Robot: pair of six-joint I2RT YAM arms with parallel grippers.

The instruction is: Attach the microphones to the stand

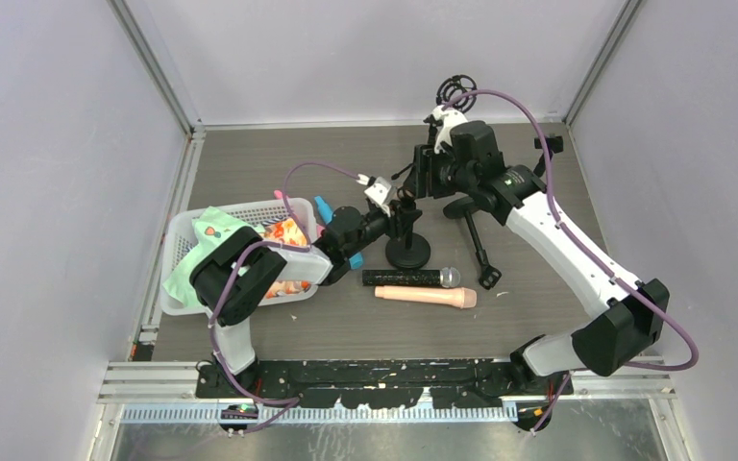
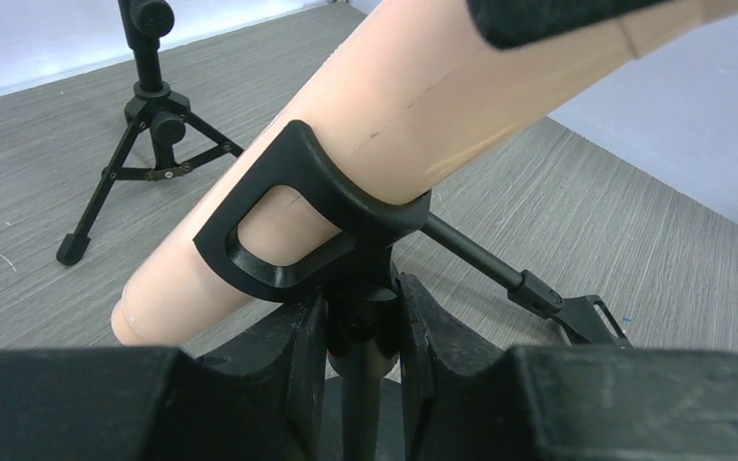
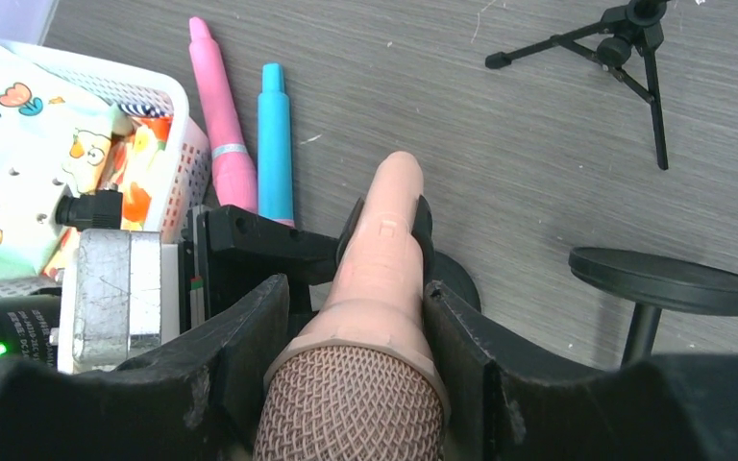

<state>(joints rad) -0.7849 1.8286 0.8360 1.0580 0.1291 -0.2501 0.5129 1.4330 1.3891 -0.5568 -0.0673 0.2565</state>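
Over a grey wood-grain table (image 1: 346, 331) boxed in by pale walls, working on the first of the mics. Clenching the left gripper (image 2: 360, 336) on the stand (image 1: 408, 255) by its black neck, just under the clip (image 2: 288, 221), and so steadying it. Grasping a peach mic (image 3: 389, 221) between the jaws of the right gripper (image 3: 356, 298), just below its mesh head, and feeding the handle forward of those jaws into the clip. Going by the left wrist view, cradling the barrel in the clip already, with the tail end poking out past it. Judging this mic close to seated but not yet let go. Leaving three more to do, by the look of it. Leaving a black mic (image 1: 411, 278) and a second peach mic (image 1: 426, 298) lying side by side on the table, a short way from both the left jaws and the right ones. Leaving a blue mic (image 3: 274, 144) flat ahead of the right jaws, beside a pink stick (image 3: 219, 115) and a basket (image 3: 184, 144). Leaving a tripod (image 2: 159, 120) standing bare beyond the left jaws. Not managing to tell where the remaining mics would clip on.
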